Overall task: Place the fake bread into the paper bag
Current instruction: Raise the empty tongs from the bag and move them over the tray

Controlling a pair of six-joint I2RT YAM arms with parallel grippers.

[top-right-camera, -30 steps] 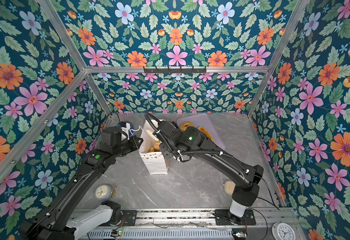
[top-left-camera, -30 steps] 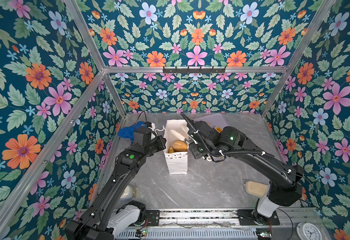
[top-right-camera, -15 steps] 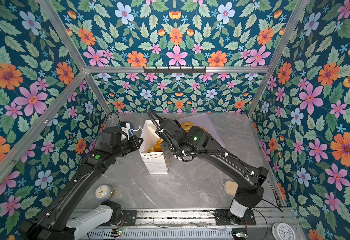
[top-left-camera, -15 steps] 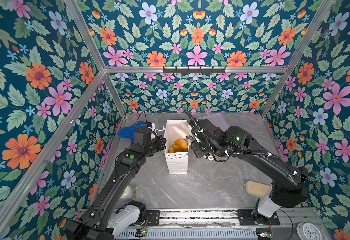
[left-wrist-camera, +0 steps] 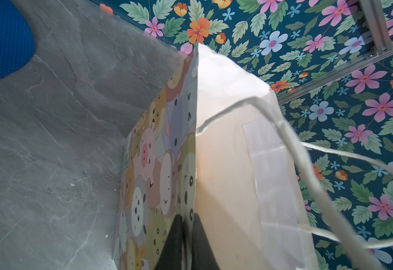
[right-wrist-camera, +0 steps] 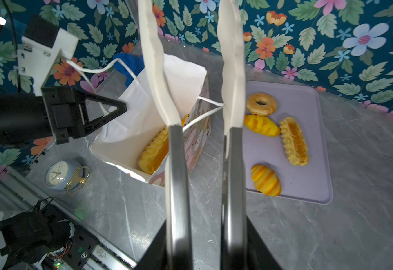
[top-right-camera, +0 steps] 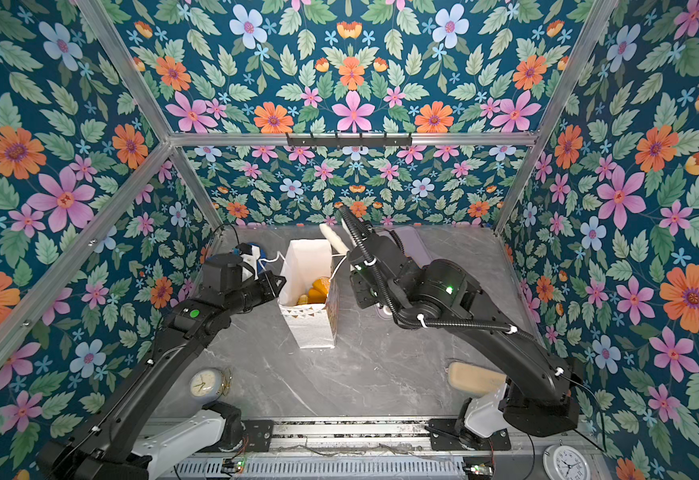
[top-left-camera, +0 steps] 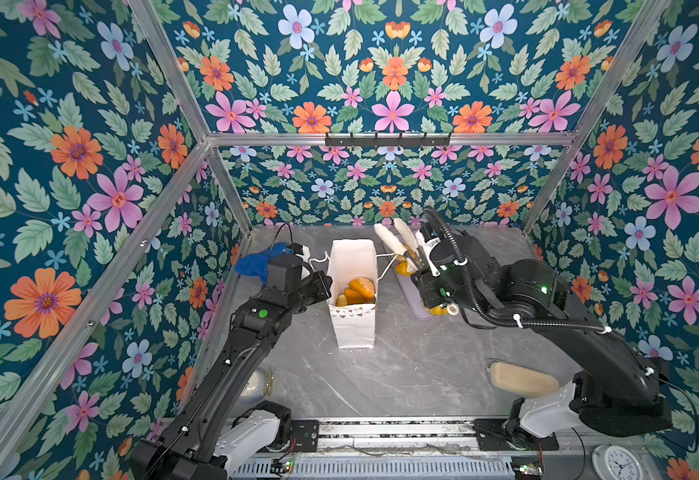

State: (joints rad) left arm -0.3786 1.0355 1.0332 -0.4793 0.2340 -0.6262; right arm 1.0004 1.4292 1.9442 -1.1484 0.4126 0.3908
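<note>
The paper bag point(top-left-camera: 352, 328) point(top-right-camera: 312, 328) stands upright mid-table, mouth open, with animal prints on its side point(left-wrist-camera: 162, 163). My left gripper point(top-left-camera: 326, 282) point(top-right-camera: 281, 282) point(left-wrist-camera: 186, 217) is shut on the bag's left wall at the rim. Golden fake bread point(top-left-camera: 362, 286) point(top-right-camera: 321, 286) point(right-wrist-camera: 154, 149) lies inside the bag. My right gripper point(top-left-camera: 390, 226) point(top-right-camera: 335, 226) point(right-wrist-camera: 187, 14) holds open, empty tongs, raised between bag and tray. A ring bagel point(right-wrist-camera: 261, 104), two striped croissants point(right-wrist-camera: 261, 125) point(right-wrist-camera: 265, 180) and a long loaf point(right-wrist-camera: 293, 140) lie on the tray.
The lilac tray point(right-wrist-camera: 307, 187) point(top-left-camera: 412, 297) sits right of the bag, mostly under my right arm in both top views. A blue cloth point(top-left-camera: 256, 264) lies back left, a small clock point(top-right-camera: 205, 382) front left, a beige oblong point(top-left-camera: 522, 378) front right. Floral walls enclose the table.
My right gripper has lifted the tongs out of the bag's mouth and swung right toward the tray, leaving a bun in the bag. The left gripper has kept its hold on the bag.
</note>
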